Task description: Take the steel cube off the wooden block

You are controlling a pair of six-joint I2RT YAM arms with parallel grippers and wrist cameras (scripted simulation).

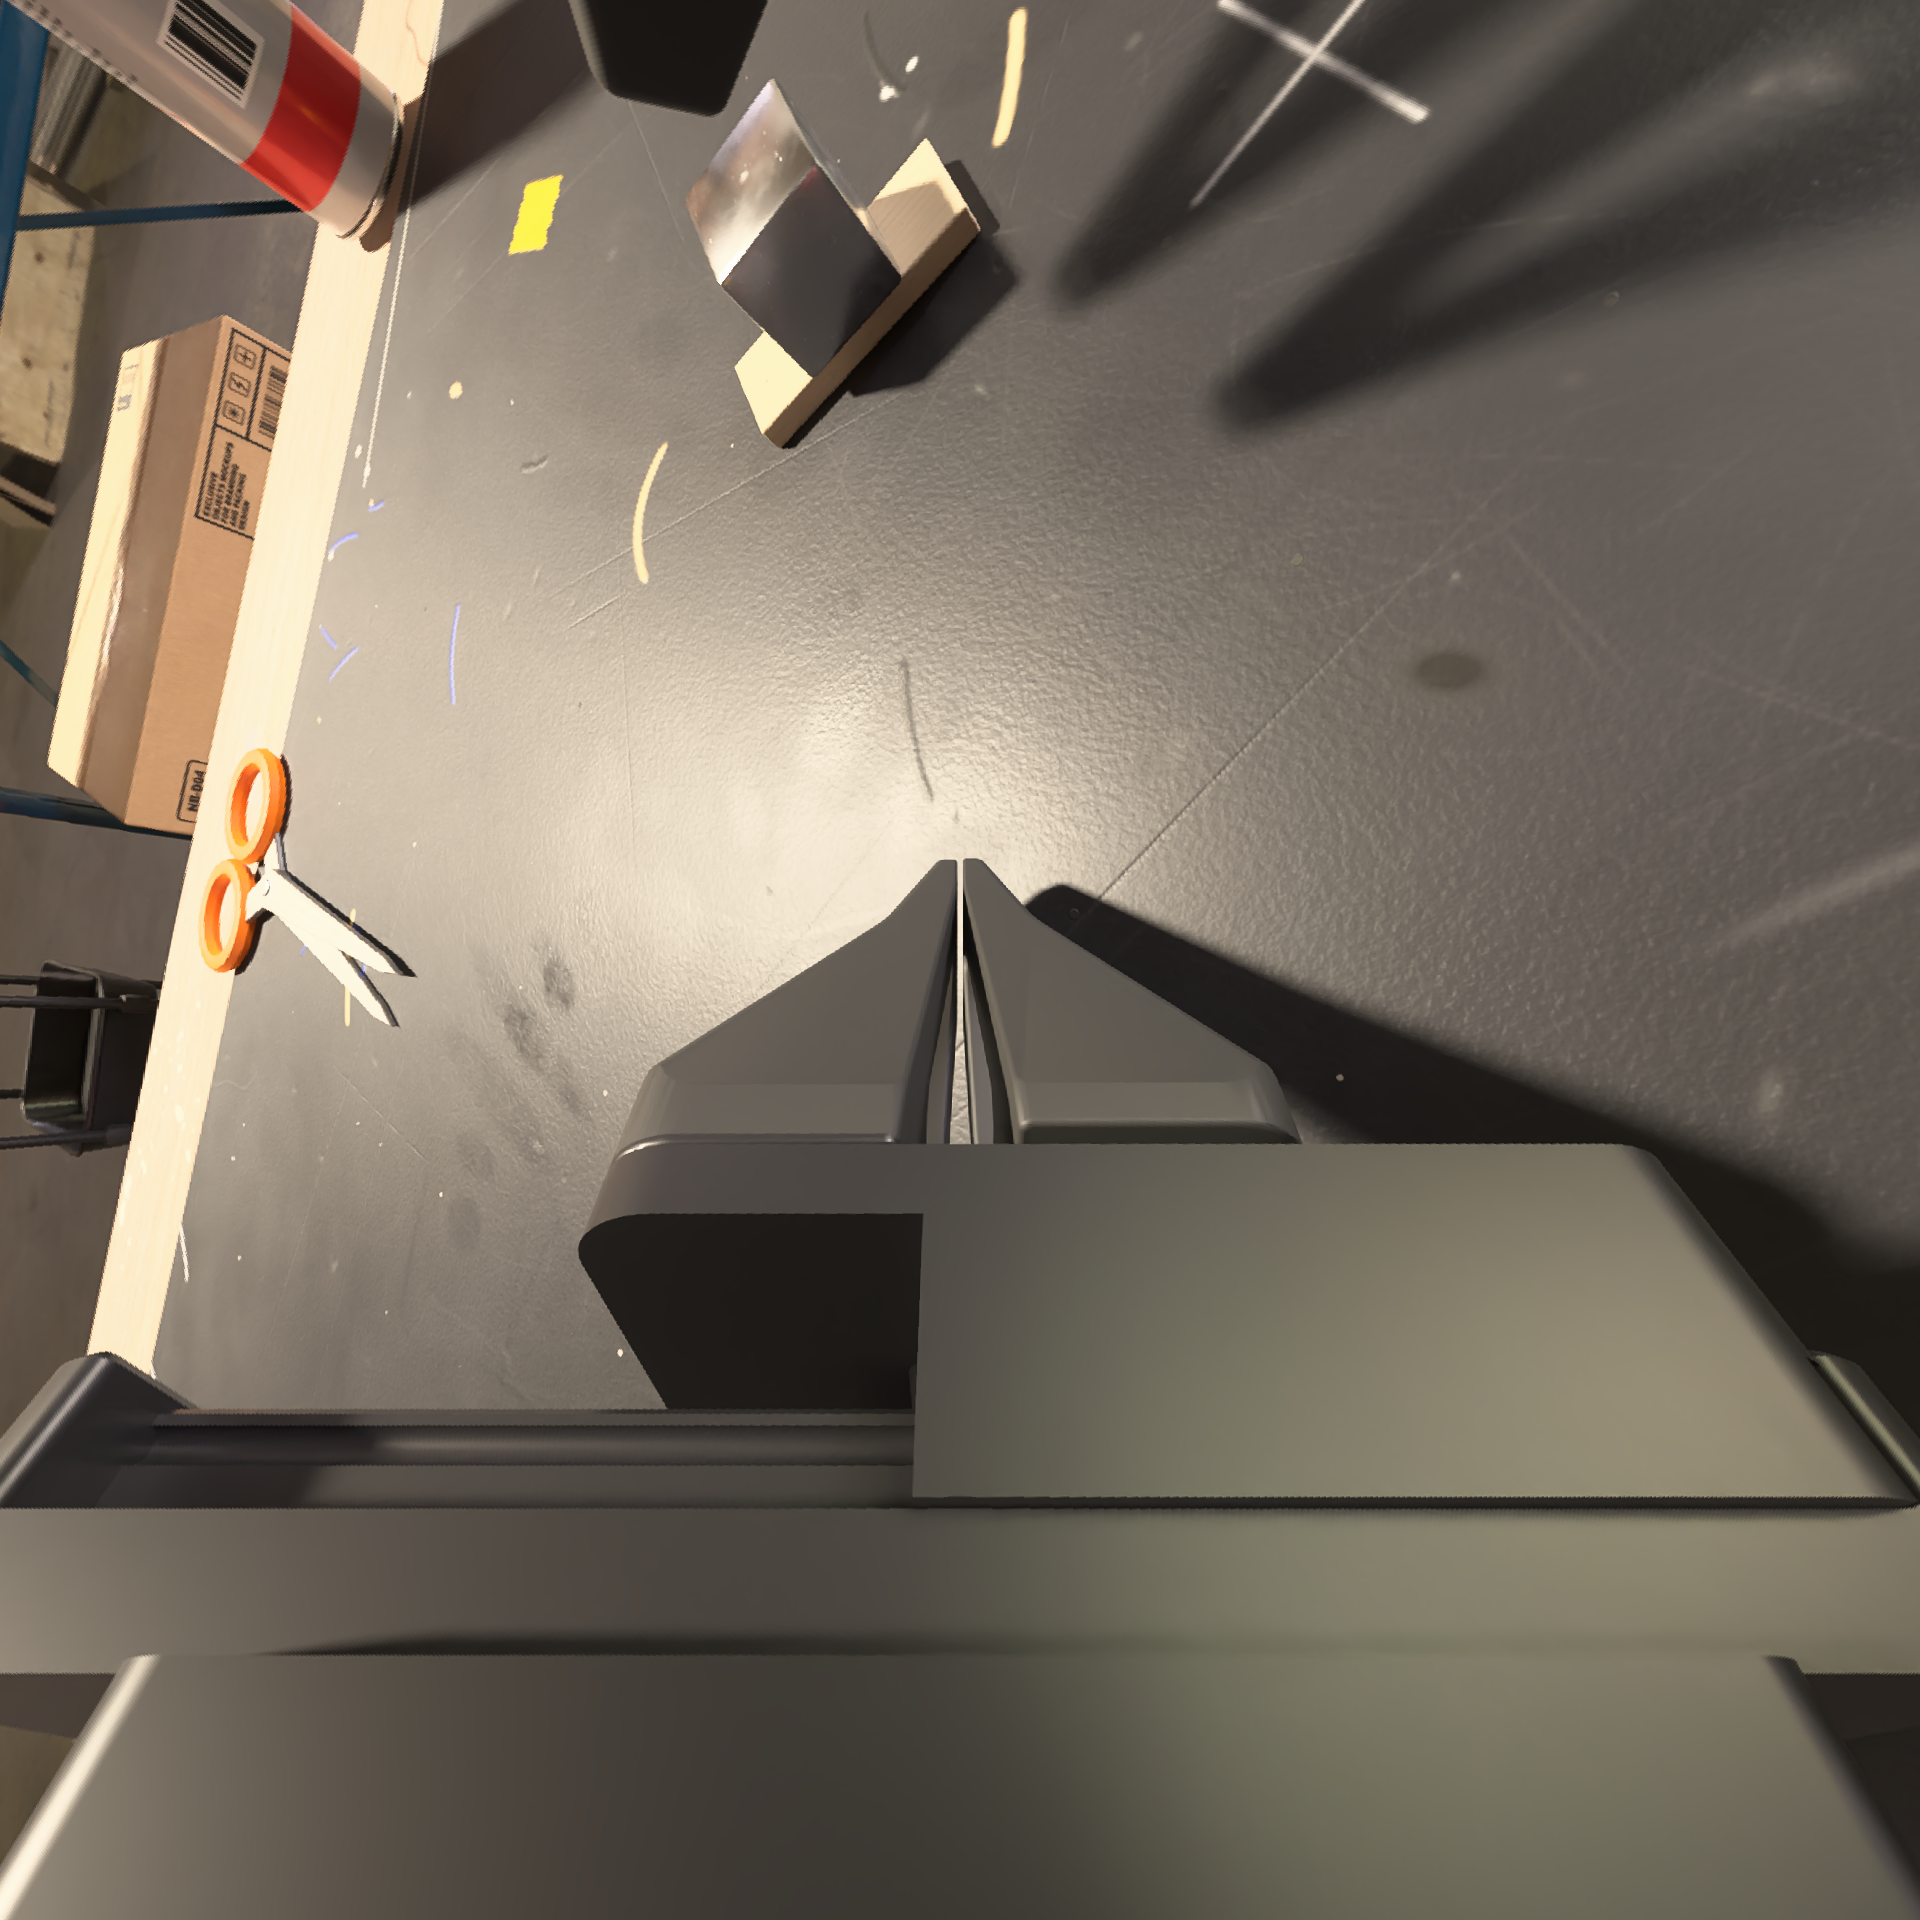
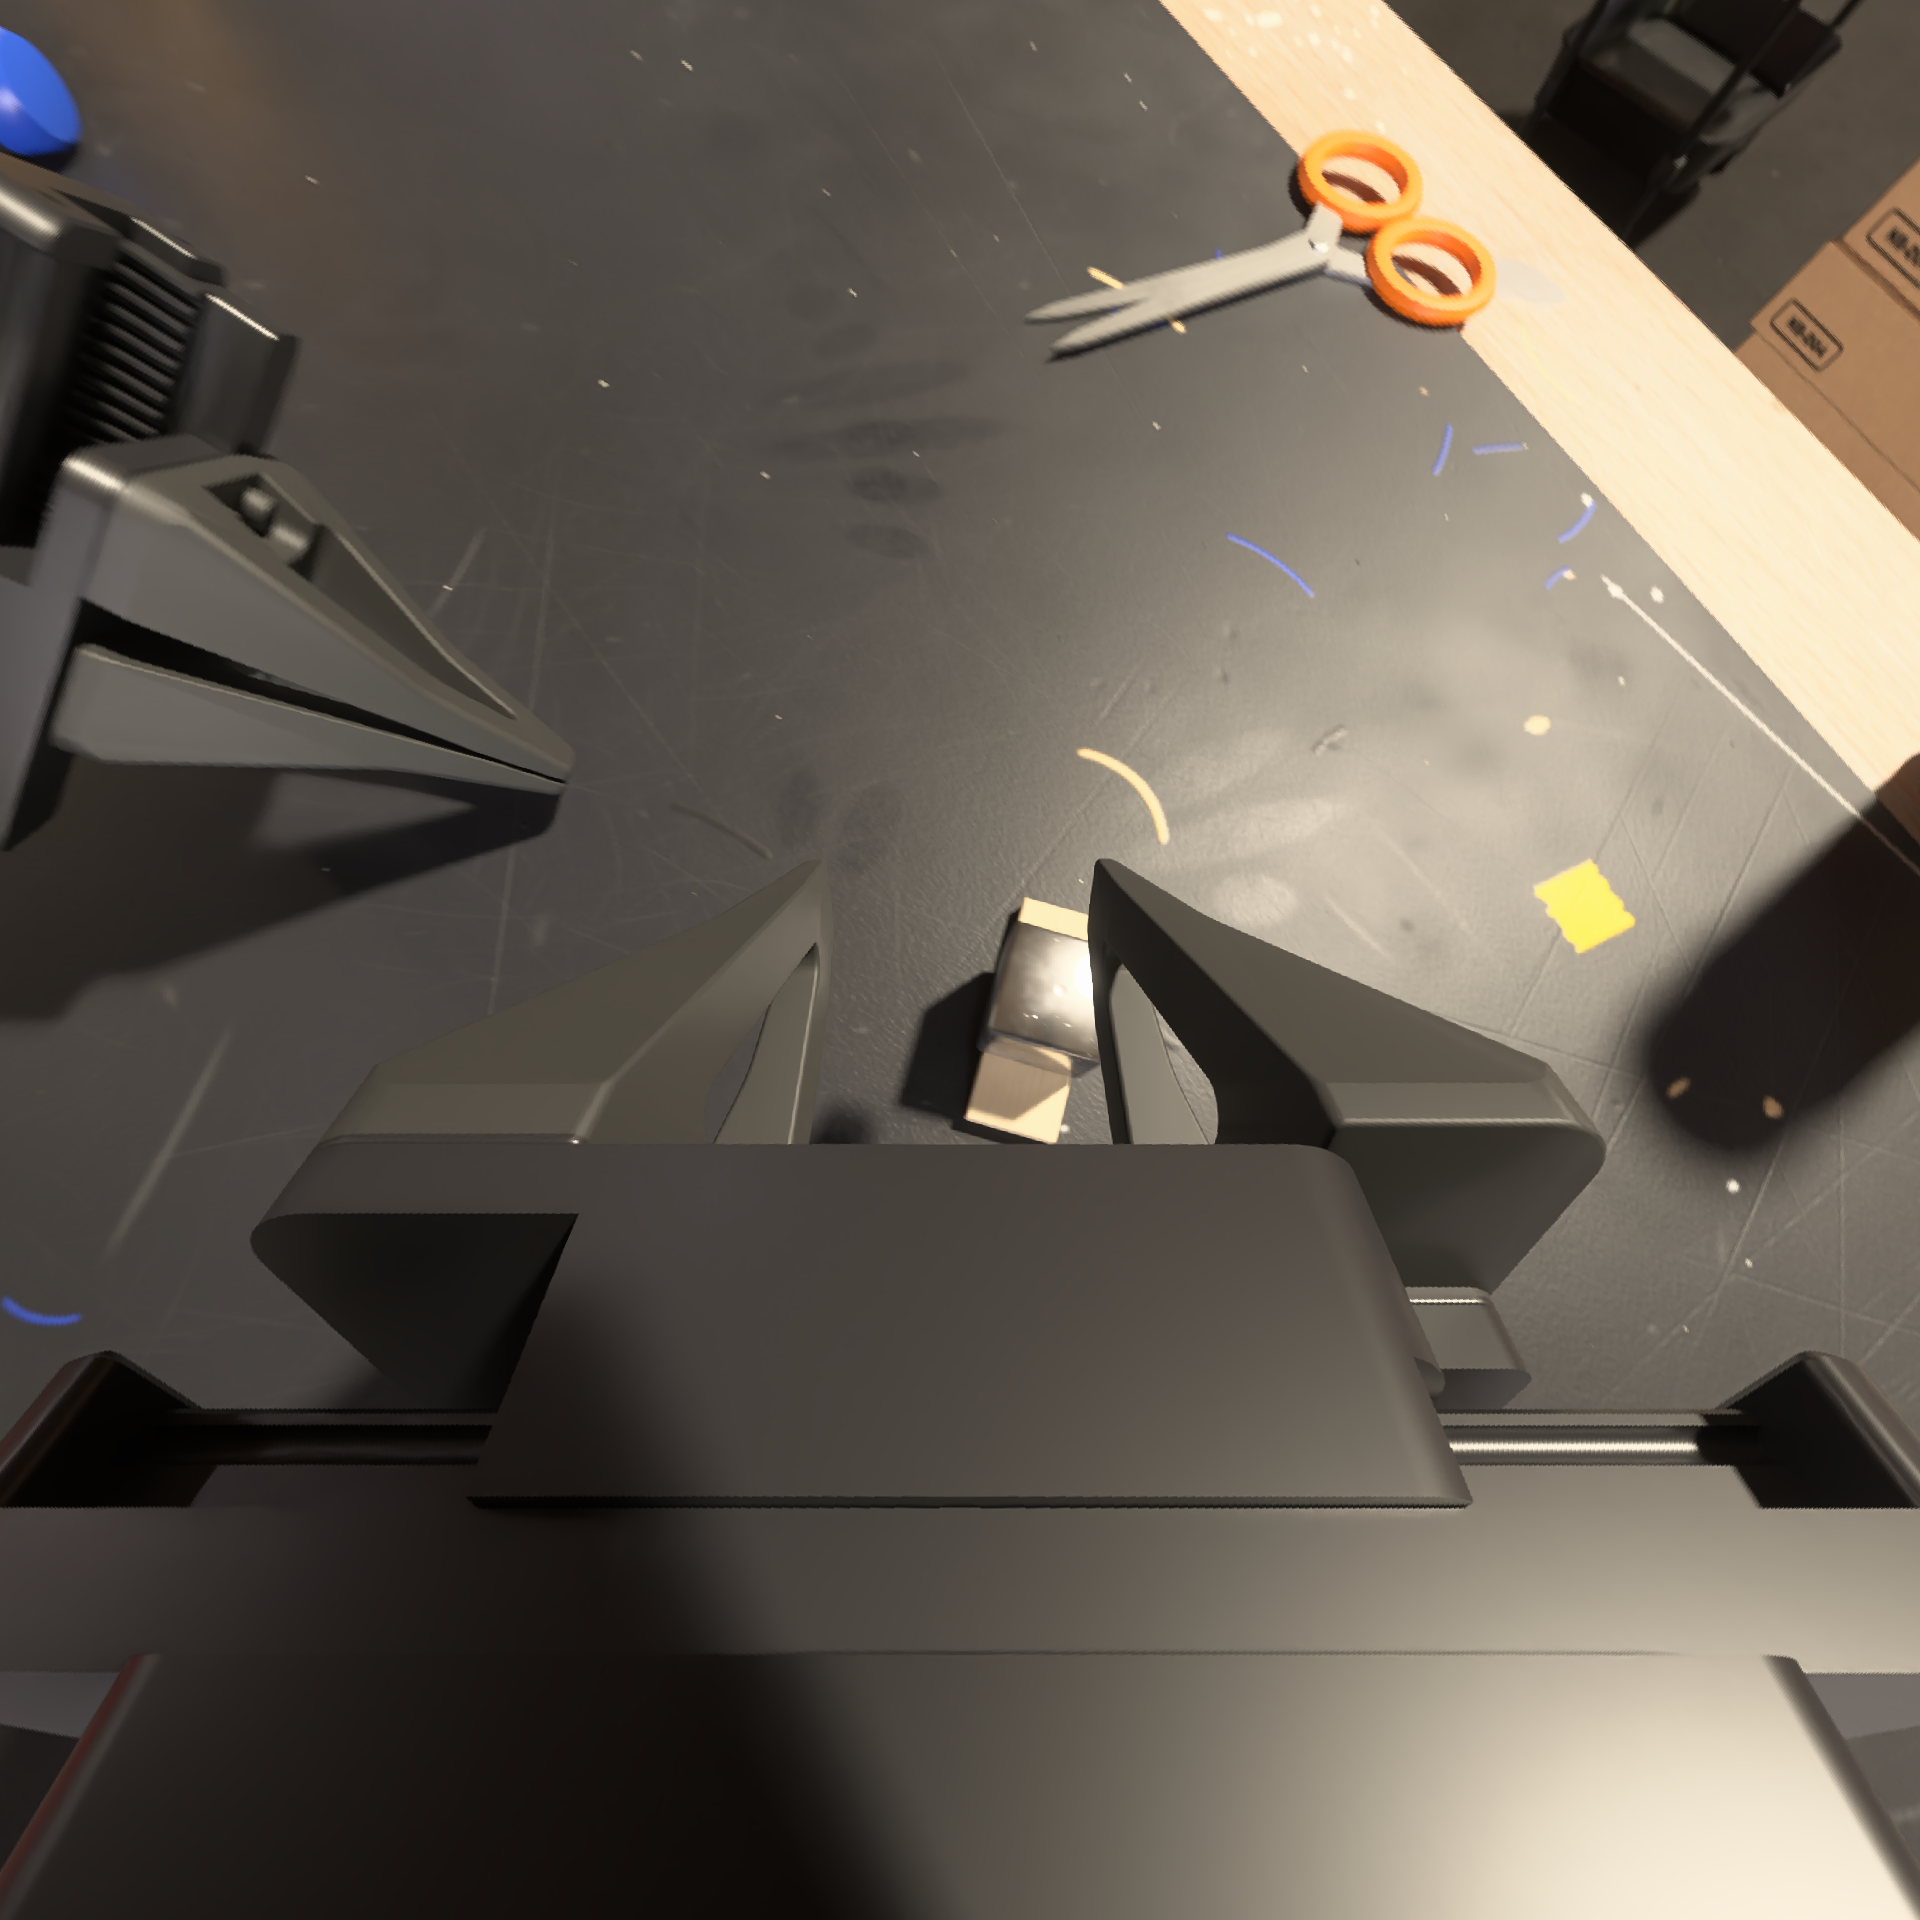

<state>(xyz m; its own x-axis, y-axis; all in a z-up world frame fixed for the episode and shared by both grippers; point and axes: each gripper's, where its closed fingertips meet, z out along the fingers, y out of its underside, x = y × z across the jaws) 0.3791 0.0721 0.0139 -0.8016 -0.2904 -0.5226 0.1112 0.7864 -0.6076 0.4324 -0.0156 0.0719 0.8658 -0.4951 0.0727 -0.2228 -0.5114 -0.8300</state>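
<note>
A shiny steel cube (image 1: 800,218) rests on a flat pale wooden block (image 1: 925,234) on the dark table top, at the top middle of the left wrist view. My left gripper (image 1: 958,868) is shut and empty, well short of the block. In the right wrist view my right gripper (image 2: 956,883) is open, high above the table. The cube (image 2: 1044,992) and block (image 2: 1018,1101) lie below, between the fingers and closer to the right finger (image 2: 1117,935), which hides their right edge. The left gripper (image 2: 551,774) also shows there at the left.
Orange-handled scissors (image 1: 270,894) (image 2: 1340,244) lie by the table's pale wooden edge (image 1: 260,675). A silver and red can (image 1: 281,104) stands at that edge. Cardboard boxes (image 1: 156,582) stand beyond it. A yellow tape scrap (image 2: 1584,904) and a blue object (image 2: 31,99) lie on the table.
</note>
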